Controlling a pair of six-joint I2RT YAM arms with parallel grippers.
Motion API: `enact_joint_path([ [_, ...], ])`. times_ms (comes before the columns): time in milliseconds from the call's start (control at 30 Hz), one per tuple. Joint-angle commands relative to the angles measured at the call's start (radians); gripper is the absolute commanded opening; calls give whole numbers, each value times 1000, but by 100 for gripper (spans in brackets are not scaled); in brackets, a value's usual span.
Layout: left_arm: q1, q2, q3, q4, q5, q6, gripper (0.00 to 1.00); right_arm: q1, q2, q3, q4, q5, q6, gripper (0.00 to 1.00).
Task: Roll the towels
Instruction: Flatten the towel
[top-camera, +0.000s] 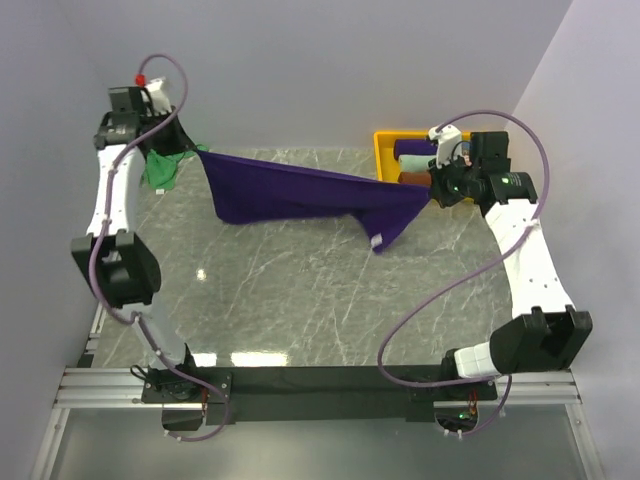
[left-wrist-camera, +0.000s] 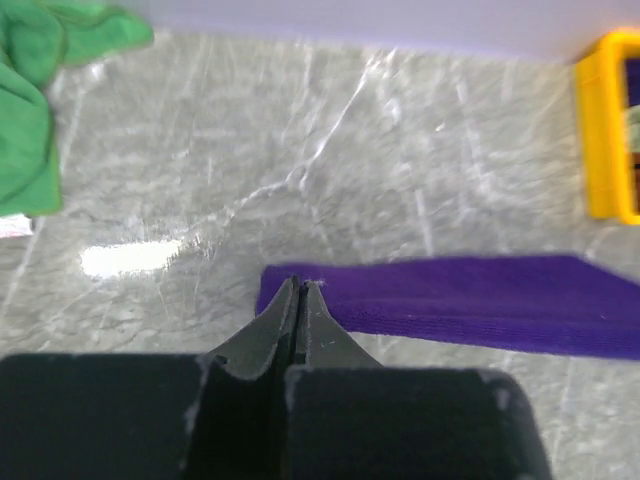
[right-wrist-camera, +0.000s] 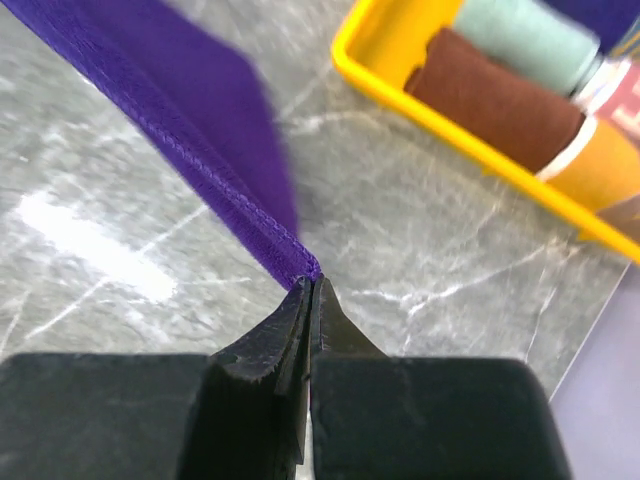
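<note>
purple towel (top-camera: 300, 195) strung between grippers (left-wrist-camera: 301, 284) (right-wrist-camera: 311, 284)

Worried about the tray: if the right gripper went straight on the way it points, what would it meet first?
Past the purple towel corner it pinches, the right gripper would probably meet the bare table; the yellow tray sits right of that line.

Matt purple cloth towel (top-camera: 290, 190), glossy marbled table (top-camera: 300, 295).
</note>
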Motion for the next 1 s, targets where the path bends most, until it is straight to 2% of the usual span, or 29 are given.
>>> enact_joint_path([
  [0, 35, -122, -77, 1, 74, -30, 0, -12, -80, 31, 15, -50, -6, 0],
  [167, 118, -385, -288, 14, 102, 31, 0, -9, -197, -62, 17, -55, -16, 0],
  [300, 203, -562, -443, -96, 161, 98, 0, -11, -350, -119, -41, -70, -11, 0],
  [433, 244, -782, -533, -147, 135, 177, 0, -11, -491, -179, -86, -66, 6, 0],
  [533, 247, -850, -541, -185, 68, 177, 0, -12, -563, -216, -110, -61, 0, 0],
  [633, 246, -858, -544, -200, 13, 148, 0, -9, -534, -217, -127, -64, -8, 0],
  [700, 246, -840, -570, -188, 2, 87, 1, -2, -460, -217, -115, -46, -8, 0],
  [800, 227, -748, -622, -153, -55, 24, 1, 11, -320, -225, -69, -14, -23, 0],
  [833, 210, -672, -632, -145, -69, 11, 1, 15, -280, -230, -57, -12, -29, 0],
  [933, 183, -514, -667, -90, -98, -54, 1, 46, -93, -222, 9, 25, -34, 0],
  [967, 175, -478, -673, -26, -98, -70, 1, 61, 2, -216, 27, 39, -28, 0],
])
